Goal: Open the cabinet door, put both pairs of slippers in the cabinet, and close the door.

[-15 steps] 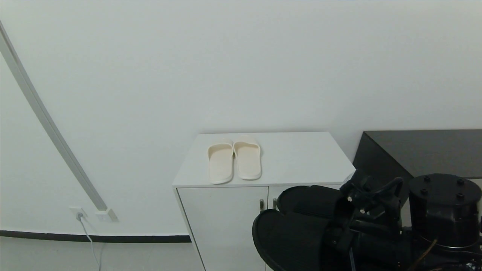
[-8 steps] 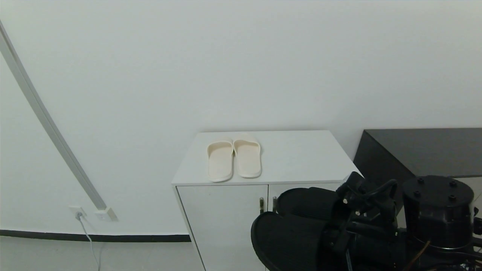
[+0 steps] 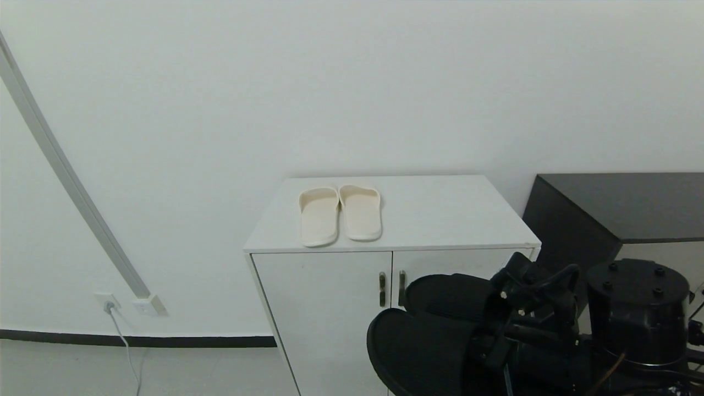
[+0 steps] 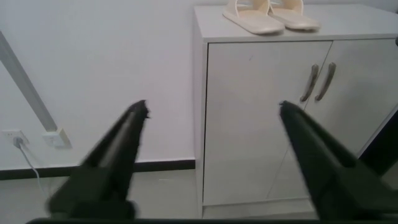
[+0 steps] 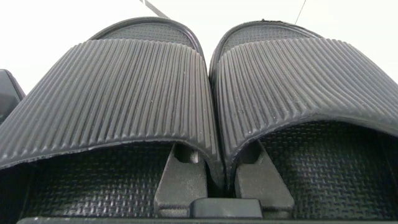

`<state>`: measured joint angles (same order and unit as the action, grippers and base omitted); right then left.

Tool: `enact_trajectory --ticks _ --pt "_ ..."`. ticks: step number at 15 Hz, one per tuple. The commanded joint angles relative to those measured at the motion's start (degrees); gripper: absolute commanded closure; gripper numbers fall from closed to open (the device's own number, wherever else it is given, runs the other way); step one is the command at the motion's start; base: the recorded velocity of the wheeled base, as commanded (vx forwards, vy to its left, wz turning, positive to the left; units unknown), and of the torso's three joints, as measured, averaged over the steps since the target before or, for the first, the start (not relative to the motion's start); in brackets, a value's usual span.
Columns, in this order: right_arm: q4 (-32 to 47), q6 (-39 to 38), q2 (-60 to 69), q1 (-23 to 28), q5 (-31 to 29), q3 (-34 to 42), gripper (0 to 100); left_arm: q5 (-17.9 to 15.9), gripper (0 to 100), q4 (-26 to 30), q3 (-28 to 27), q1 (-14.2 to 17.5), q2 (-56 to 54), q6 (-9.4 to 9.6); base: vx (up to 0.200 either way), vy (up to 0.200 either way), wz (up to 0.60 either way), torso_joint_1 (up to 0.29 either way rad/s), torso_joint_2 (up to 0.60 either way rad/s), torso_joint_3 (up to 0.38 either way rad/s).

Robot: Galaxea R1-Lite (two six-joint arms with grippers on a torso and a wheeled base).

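Nothing is stowed: white cabinet doors (image 3: 324, 308) closed, cream plastic slippers (image 3: 340, 213) on top; black ribbed slippers (image 5: 199, 93) are clamped by right gripper (image 5: 214, 180); left gripper (image 4: 212, 111) spread wide, empty.

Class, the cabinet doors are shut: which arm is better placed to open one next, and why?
Left. The left hand is open and empty, facing the door handles; the right hand grips the black slippers.

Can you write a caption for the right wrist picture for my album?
Right gripper holding the black slippers side by side, one of its fingers under each ribbed strap.
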<state>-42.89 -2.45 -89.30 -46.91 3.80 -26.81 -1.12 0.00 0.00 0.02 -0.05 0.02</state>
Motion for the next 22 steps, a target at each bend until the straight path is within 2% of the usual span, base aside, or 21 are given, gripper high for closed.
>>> enact_trajectory --ticks 1,13,22 --pt "-0.2 0.1 -0.3 0.0 0.0 0.4 100 0.0 0 0.0 0.0 0.1 0.0 0.06 0.000 0.000 0.00 -0.232 0.52 0.305" --pt "-0.3 0.1 -0.1 0.0 -0.1 1.1 100 0.0 0 0.0 0.0 0.1 0.0 0.06 0.000 0.000 0.00 -0.207 0.53 0.319" --pt "-1.3 0.1 -1.2 0.4 -0.1 1.7 100 -0.1 0 0.0 0.0 0.1 0.0 0.24 0.000 0.000 0.00 -0.137 0.47 0.333"
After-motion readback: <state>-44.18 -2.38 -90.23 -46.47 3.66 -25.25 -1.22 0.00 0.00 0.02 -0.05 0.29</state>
